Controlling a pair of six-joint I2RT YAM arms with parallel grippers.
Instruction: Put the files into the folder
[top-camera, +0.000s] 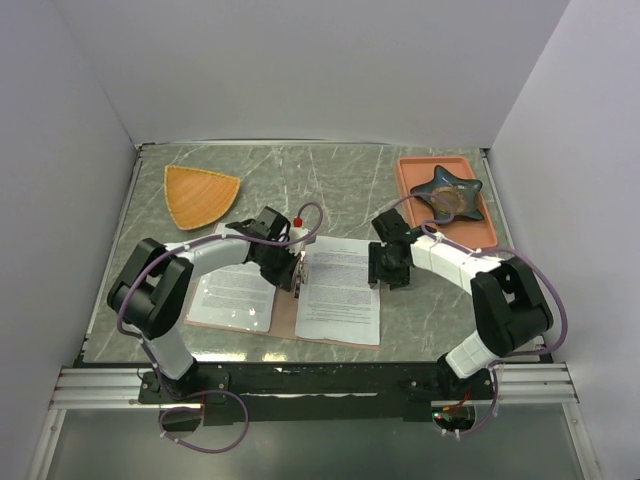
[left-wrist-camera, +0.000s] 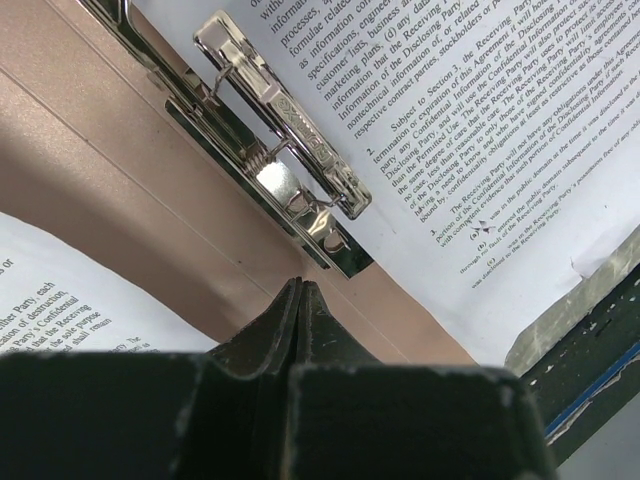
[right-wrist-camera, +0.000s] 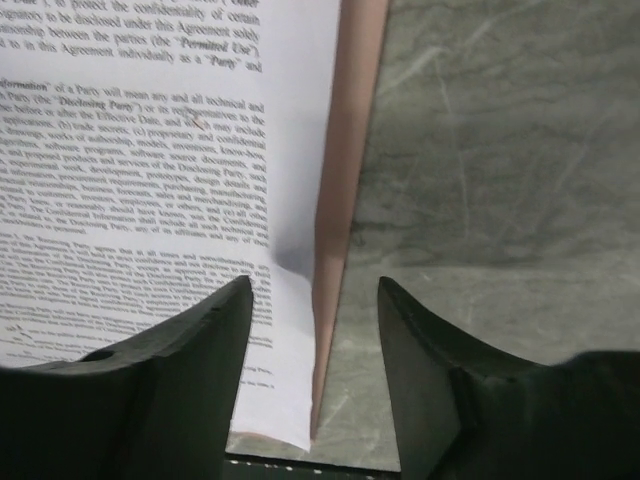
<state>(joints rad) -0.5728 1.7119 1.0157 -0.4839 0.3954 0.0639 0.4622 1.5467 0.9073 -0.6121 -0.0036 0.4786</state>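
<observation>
The pinkish-brown folder (top-camera: 285, 322) lies open near the table's front edge. One printed sheet (top-camera: 232, 292) lies on its left half and another (top-camera: 340, 290) on its right half. My left gripper (top-camera: 297, 275) hovers over the spine, shut and empty. In the left wrist view its tips (left-wrist-camera: 300, 287) sit just below the metal clip (left-wrist-camera: 290, 170), which rests on the folder (left-wrist-camera: 110, 170) beside the right sheet (left-wrist-camera: 450, 120). My right gripper (top-camera: 388, 272) is at the folder's right edge. In the right wrist view it (right-wrist-camera: 315, 292) stands open, straddling the sheet's margin (right-wrist-camera: 290, 150) and the folder's edge (right-wrist-camera: 345, 200).
An orange fan-shaped plate (top-camera: 200, 193) sits at the back left. A salmon tray (top-camera: 415, 190) at the back right holds a dark star-shaped dish (top-camera: 447, 190). A small white item with a red top (top-camera: 297, 222) is part of my left arm. Grey marbled tabletop (right-wrist-camera: 500, 180) lies right of the folder.
</observation>
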